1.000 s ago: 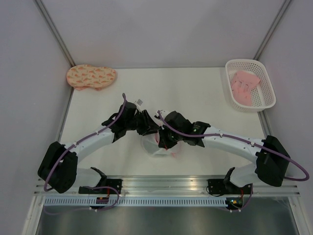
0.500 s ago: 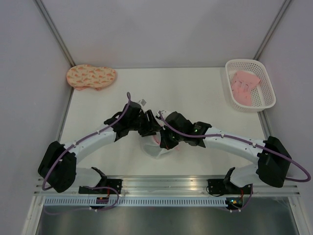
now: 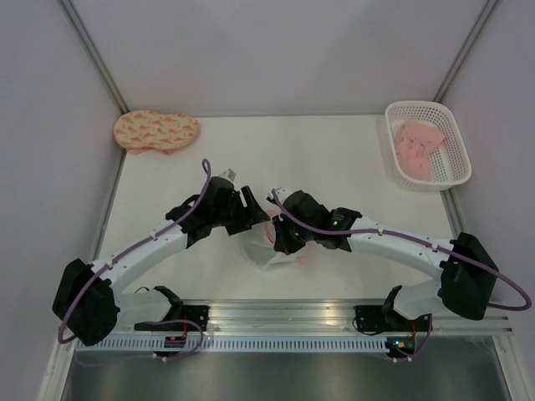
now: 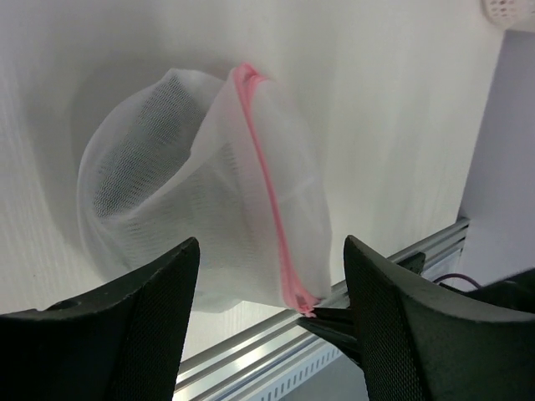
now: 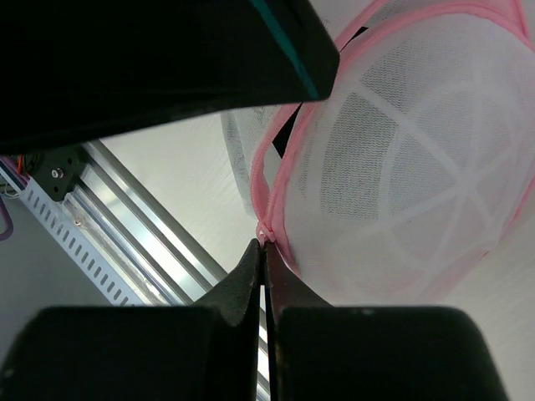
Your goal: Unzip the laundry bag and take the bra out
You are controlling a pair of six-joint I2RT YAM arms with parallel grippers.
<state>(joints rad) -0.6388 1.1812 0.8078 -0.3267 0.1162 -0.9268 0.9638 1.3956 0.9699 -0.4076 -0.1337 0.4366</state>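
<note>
The laundry bag (image 4: 167,167), a white mesh pouch with a pink zipper rim, sits near the table's front edge in the top view (image 3: 266,253). My right gripper (image 5: 265,244) is shut on the pink zipper pull (image 5: 265,232) at the bag's edge; it also shows in the top view (image 3: 281,245). My left gripper (image 4: 269,242) is open wide and empty, hovering just above and left of the bag (image 3: 253,203). The zipper is partly parted in the right wrist view. The bra does not show clearly; only a dark sliver (image 5: 288,127) sits in the zipper gap.
A white lattice basket (image 3: 456,180) with a pink folded garment (image 3: 418,146) stands at the back right. A peach patterned padded piece (image 3: 156,131) lies at the back left. The metal rail (image 3: 284,313) runs just in front of the bag.
My left gripper has moved a little to the left, off the bag, and now stands open. My right gripper stays shut at the zipper pull, barely moved.
</note>
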